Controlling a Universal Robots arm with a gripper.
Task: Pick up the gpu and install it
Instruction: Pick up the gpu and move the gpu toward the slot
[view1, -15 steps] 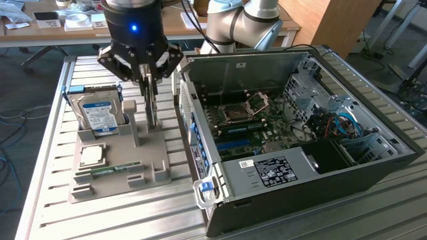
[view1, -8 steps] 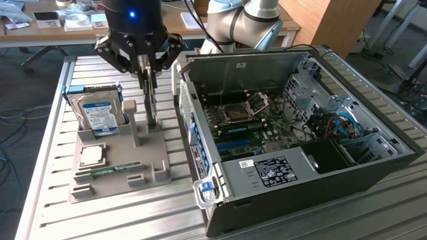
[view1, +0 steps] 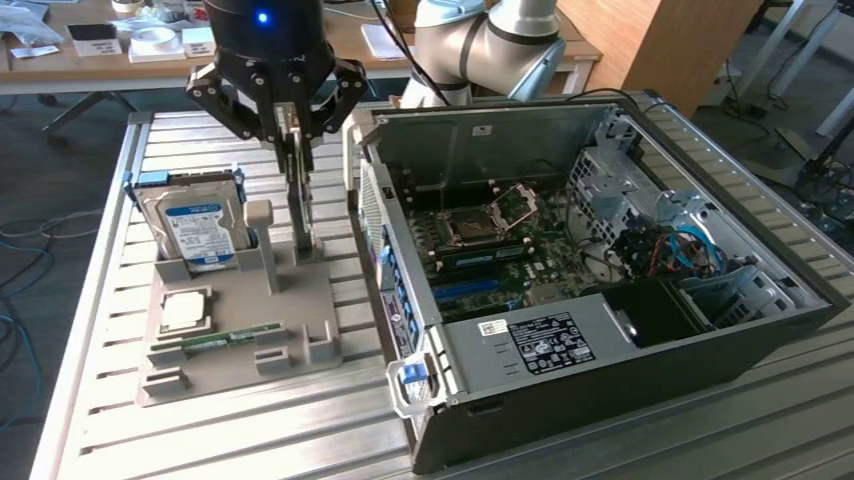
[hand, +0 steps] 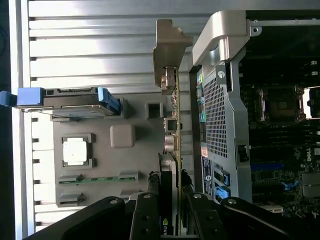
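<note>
- The jaws are clenched on the top edge of the graphics card (view1: 304, 205), one finger on each face.
- The card hangs on edge above the grey holder (view1: 220, 375) on the bench (view1: 94, 420). Its long axis runs alongside the near wall of the open computer case (view1: 400, 260), and its metal bracket (hand: 167, 50) is at the far end from the jaws.
- The case lies just beside it, toward the exterior view's right.
- I cannot tell whether the card's lower edge sits in the holder or has cleared it.
</note>
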